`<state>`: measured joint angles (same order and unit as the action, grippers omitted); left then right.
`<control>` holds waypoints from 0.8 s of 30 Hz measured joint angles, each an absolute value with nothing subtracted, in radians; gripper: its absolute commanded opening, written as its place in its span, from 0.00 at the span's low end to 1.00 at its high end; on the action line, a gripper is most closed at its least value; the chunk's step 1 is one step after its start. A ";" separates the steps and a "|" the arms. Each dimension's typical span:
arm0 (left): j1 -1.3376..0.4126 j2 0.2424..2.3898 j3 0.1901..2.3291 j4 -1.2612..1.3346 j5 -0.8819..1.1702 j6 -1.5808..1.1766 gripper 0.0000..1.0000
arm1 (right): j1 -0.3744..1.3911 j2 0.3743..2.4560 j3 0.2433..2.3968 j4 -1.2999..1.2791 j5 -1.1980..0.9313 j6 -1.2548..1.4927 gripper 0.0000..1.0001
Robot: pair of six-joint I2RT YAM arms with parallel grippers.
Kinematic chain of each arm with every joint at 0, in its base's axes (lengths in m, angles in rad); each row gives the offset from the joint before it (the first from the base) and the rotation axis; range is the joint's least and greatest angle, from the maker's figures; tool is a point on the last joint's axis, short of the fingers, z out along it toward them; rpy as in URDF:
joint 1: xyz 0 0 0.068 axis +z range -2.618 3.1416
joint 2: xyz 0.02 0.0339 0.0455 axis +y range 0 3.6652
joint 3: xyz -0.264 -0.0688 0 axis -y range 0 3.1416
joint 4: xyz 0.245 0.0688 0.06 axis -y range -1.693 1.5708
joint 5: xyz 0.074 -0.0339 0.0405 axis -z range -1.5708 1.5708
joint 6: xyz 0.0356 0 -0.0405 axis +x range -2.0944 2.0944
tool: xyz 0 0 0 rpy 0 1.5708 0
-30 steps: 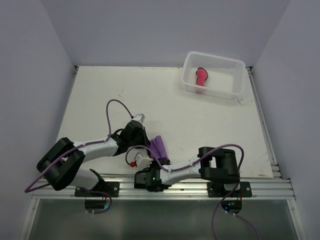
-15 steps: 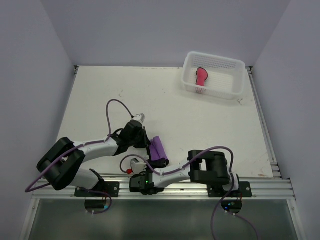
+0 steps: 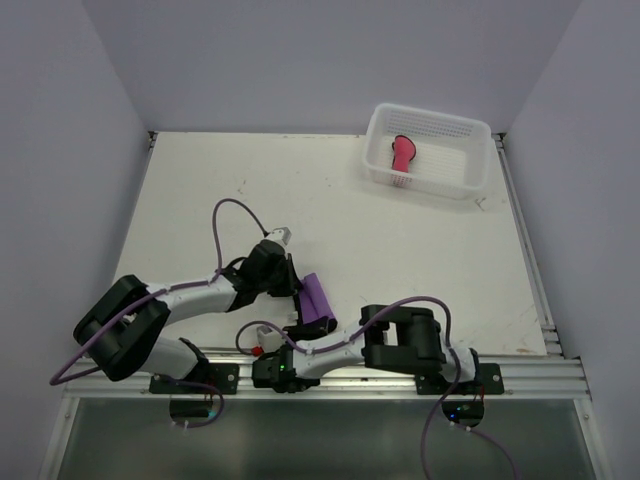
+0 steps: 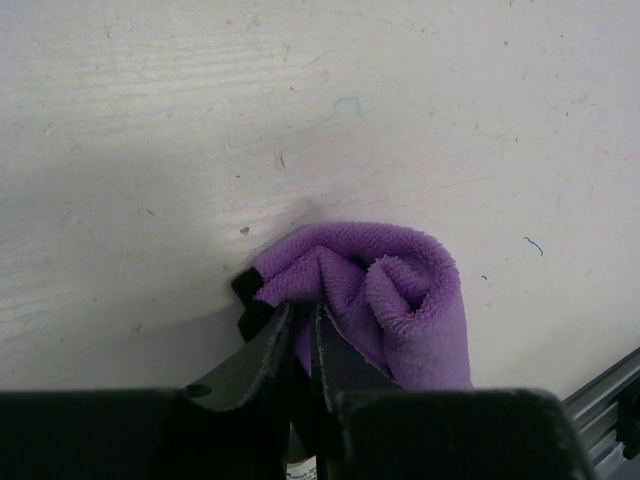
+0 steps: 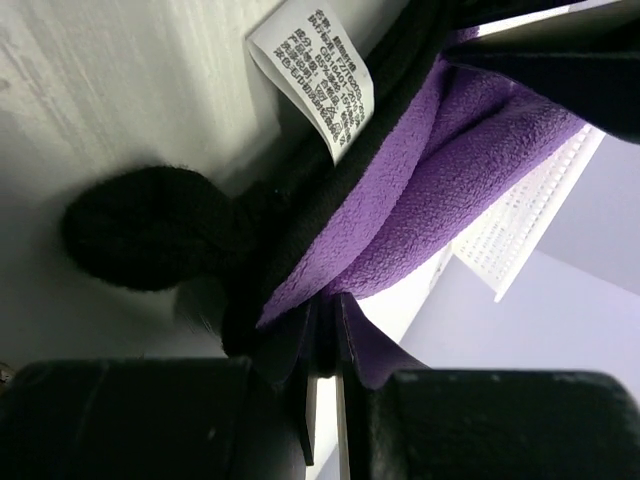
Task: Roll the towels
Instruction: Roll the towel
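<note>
1. Here, the purple towel [image 3: 316, 300] was seen as a short thick roll on the white table [image 3: 400, 240], near the front edge and between the two arms.
2. The left gripper [image 4: 298, 345] was nearly closed, its fingers [image 4: 262, 350] pinching a fold at one end of the roll, where a black edge [image 4: 247, 290] of the fabric was exposed.
3. The right gripper [image 5: 325, 345] was likewise almost closed, clamped on the black-edged border of the same towel; a white care label [image 5: 312, 75] was attached to that border.
4. A black bunched corner [image 5: 150, 240] lay on the table in the right wrist view.
5. The pink-red towel [image 3: 402, 152] lay rolled inside the white perforated basket [image 3: 470, 175] at the far right, well apart from both arms.
</note>
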<state>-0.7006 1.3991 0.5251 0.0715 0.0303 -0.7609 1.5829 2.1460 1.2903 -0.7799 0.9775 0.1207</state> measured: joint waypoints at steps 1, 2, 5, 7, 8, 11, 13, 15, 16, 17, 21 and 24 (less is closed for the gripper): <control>-0.701 1.394 0.525 0.069 0.030 -0.758 0.16 | 1.583 2.151 1.296 -0.787 0.977 0.117 0.00; -0.701 1.389 0.525 0.064 0.030 -0.756 0.18 | 1.582 2.156 1.302 -0.793 0.976 0.111 0.00; -0.701 1.369 0.525 0.047 0.030 -0.749 0.24 | 1.578 2.161 1.309 -0.801 0.969 0.101 0.00; -0.701 1.351 0.525 0.030 0.029 -0.742 0.27 | 1.572 2.161 1.314 -0.805 0.955 0.093 0.00; -0.701 1.341 0.525 0.020 0.029 -0.739 0.29 | 1.570 2.161 1.316 -0.806 0.950 0.091 0.00; -0.701 1.303 0.526 -0.023 0.017 -0.736 0.31 | 1.564 2.161 1.321 -0.809 0.941 0.084 0.00; -0.699 1.271 0.526 -0.053 0.007 -0.734 0.32 | 1.561 2.161 1.325 -0.812 0.933 0.081 0.00; -0.695 1.235 0.529 -0.082 -0.004 -0.727 0.33 | 1.557 2.161 1.329 -0.816 0.925 0.079 0.00; -0.693 1.219 0.533 -0.095 -0.009 -0.721 0.33 | 1.555 2.161 1.330 -0.816 0.923 0.078 0.00; -0.690 1.203 0.535 -0.103 -0.013 -0.719 0.34 | 1.553 2.161 1.330 -0.816 0.922 0.078 0.00; -0.686 1.145 0.546 -0.121 -0.016 -0.713 0.35 | 1.543 2.161 1.335 -0.816 0.913 0.074 0.00; -0.685 1.127 0.550 -0.104 -0.004 -0.713 0.35 | 1.538 2.160 1.338 -0.817 0.905 0.073 0.00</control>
